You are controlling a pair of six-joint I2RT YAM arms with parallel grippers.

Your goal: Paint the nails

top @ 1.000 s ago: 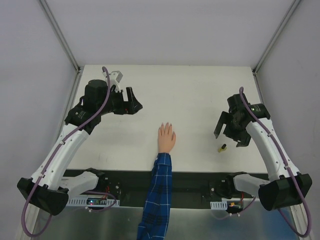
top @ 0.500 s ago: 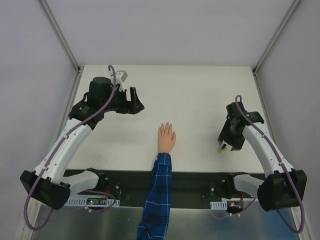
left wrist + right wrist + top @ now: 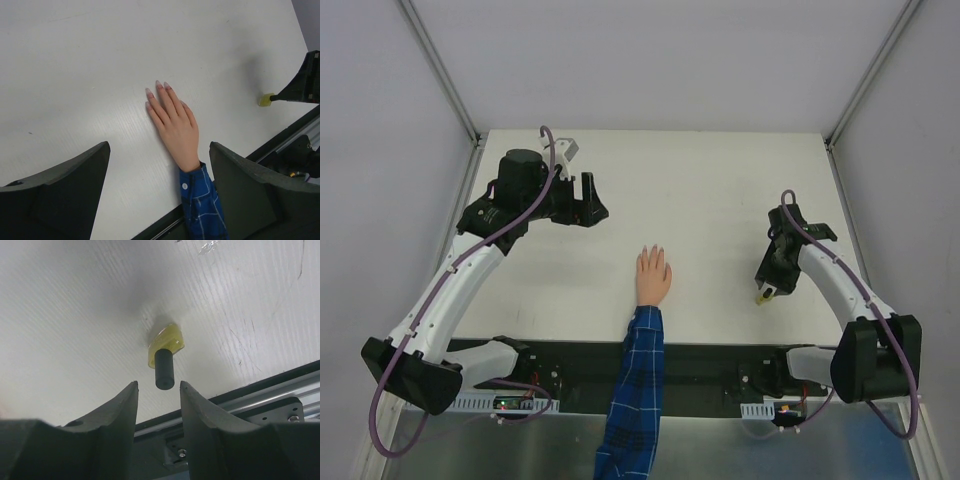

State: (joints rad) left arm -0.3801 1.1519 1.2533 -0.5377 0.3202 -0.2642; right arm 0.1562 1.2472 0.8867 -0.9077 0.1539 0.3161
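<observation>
- Pale pink nails (image 3: 157, 87) tipped the mannequin hand (image 3: 653, 277), which lay flat on the table (image 3: 720, 180), centre, near the front edge.
- Right gripper (image 3: 157, 385): fingers narrow, flanking the black cap of the polish bottle (image 3: 165, 347), a gap on either side.
- Left gripper (image 3: 585, 200): fingers wide, well apart at far left.

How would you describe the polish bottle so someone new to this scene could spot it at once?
On the white table, look to the right side near the front edge, at the tip of the right gripper. The small polish bottle is there, well right of the mannequin hand. It is the only yellow thing: a tiny yellow body with a black cylindrical cap.
</observation>
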